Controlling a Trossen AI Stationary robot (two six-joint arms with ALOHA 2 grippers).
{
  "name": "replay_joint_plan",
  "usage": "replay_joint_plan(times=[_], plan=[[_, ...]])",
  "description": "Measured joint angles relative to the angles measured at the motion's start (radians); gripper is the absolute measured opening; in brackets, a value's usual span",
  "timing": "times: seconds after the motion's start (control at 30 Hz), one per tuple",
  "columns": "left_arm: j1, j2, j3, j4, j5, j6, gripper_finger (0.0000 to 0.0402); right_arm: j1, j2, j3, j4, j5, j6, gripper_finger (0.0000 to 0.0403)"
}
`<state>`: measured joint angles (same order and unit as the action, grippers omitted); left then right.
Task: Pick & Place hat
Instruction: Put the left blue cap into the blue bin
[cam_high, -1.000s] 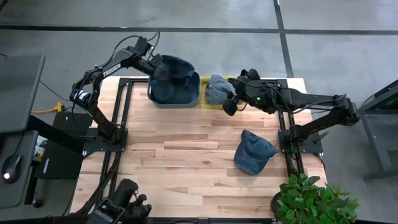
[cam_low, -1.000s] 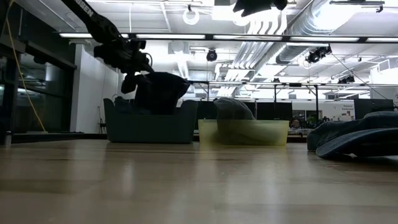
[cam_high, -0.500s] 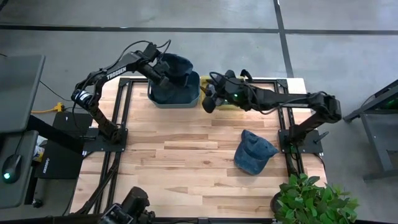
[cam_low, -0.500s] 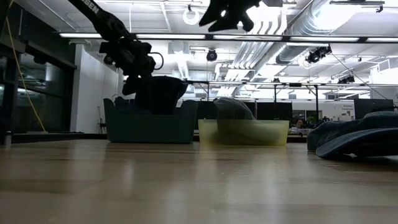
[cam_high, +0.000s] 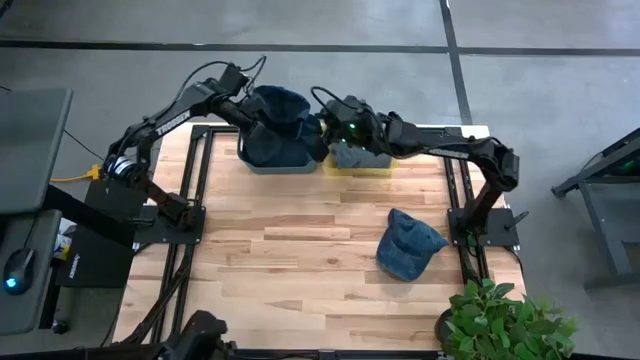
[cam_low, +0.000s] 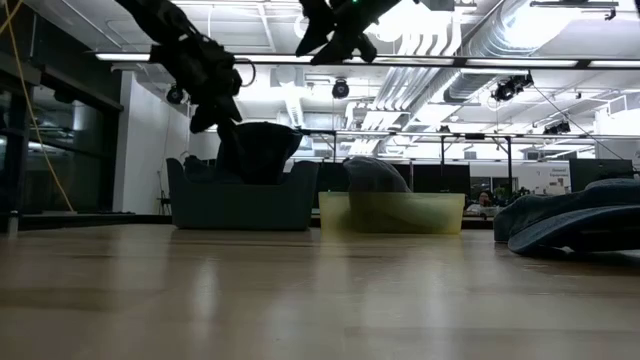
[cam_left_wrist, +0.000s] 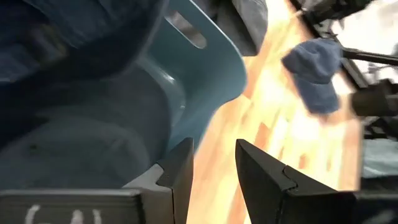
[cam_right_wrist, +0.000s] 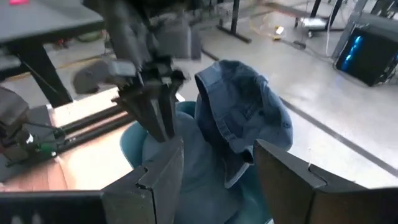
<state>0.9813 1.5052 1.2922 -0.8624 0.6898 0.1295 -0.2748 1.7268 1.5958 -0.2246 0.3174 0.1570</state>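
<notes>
A dark blue hat (cam_high: 282, 108) (cam_right_wrist: 242, 112) lies heaped on the blue bin (cam_high: 262, 162) (cam_low: 240, 205) at the table's far edge, draped over its far rim. My left gripper (cam_high: 243, 118) (cam_left_wrist: 211, 165) is open just left of that hat, over the bin's inside, fingers pointing down. My right gripper (cam_high: 325, 118) (cam_right_wrist: 217, 174) is open and high (cam_low: 320, 40), over the bin's right end. A grey-blue hat (cam_high: 352, 152) sits in the yellow bin (cam_high: 360, 168). A third blue hat (cam_high: 408, 243) lies on the table toward the right.
The two bins stand side by side along the far edge. The right arm stretches across the yellow bin and hides part of it. A potted plant (cam_high: 500, 320) stands at the near right corner. Bare wood (cam_high: 280, 250) spans the table's middle and near left.
My right gripper has swung toward the table's left, from over the yellow bin to over the blue bin's right end, staying high. My left gripper has shifted a little beside the hat on the blue bin. The hats have kept their places.
</notes>
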Motion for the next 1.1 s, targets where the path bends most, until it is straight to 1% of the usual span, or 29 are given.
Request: replay_joint_plan(times=[0.1,0.17,0.27,0.33,0.4,0.5,0.67,0.77,0.93,1.03,1.1], plan=[[0.000,-0.052,0.000,-0.004,-0.070,0.021,0.0117,-0.025,0.060,0.088,-0.066,-0.044,0.003,0.0190],[0.000,-0.091,0.000,-0.002,-0.111,0.033,0.0117,-0.040,0.099,0.142,-0.108,-0.055,0.004,0.0190],[0.000,-0.149,0.000,-0.009,-0.156,0.039,0.0117,-0.062,0.148,0.214,-0.158,-0.072,0.010,0.0190],[0.000,-0.188,0.000,-0.011,-0.174,0.039,0.0117,-0.081,0.175,0.255,-0.160,-0.113,0.016,0.0190],[0.000,-0.229,0.000,-0.016,-0.175,0.039,0.0117,-0.101,0.203,0.292,-0.166,-0.146,0.019,0.0190],[0.000,-0.287,0.000,-0.031,-0.176,0.031,0.0117,-0.131,0.240,0.338,-0.212,-0.159,0.012,0.0190],[0.000,-0.378,0.000,-0.062,-0.162,0.022,0.0117,-0.179,0.259,0.356,-0.217,-0.184,-0.009,0.0200],[0.000,-0.423,0.000,-0.087,-0.149,0.006,0.0117,-0.197,0.276,0.356,-0.216,-0.184,-0.062,0.0217],[0.000,-0.485,0.000,-0.112,-0.116,-0.005,0.0117,-0.211,0.307,0.352,-0.199,-0.167,-0.062,0.0258],[0.000,-0.516,0.000,-0.120,-0.119,-0.006,0.0117,-0.214,0.334,0.354,-0.166,-0.170,-0.028,0.0276],[0.000,-0.530,0.001,-0.133,-0.123,-0.007,0.0117,-0.218,0.354,0.353,-0.145,-0.179,0.031,0.0280]])
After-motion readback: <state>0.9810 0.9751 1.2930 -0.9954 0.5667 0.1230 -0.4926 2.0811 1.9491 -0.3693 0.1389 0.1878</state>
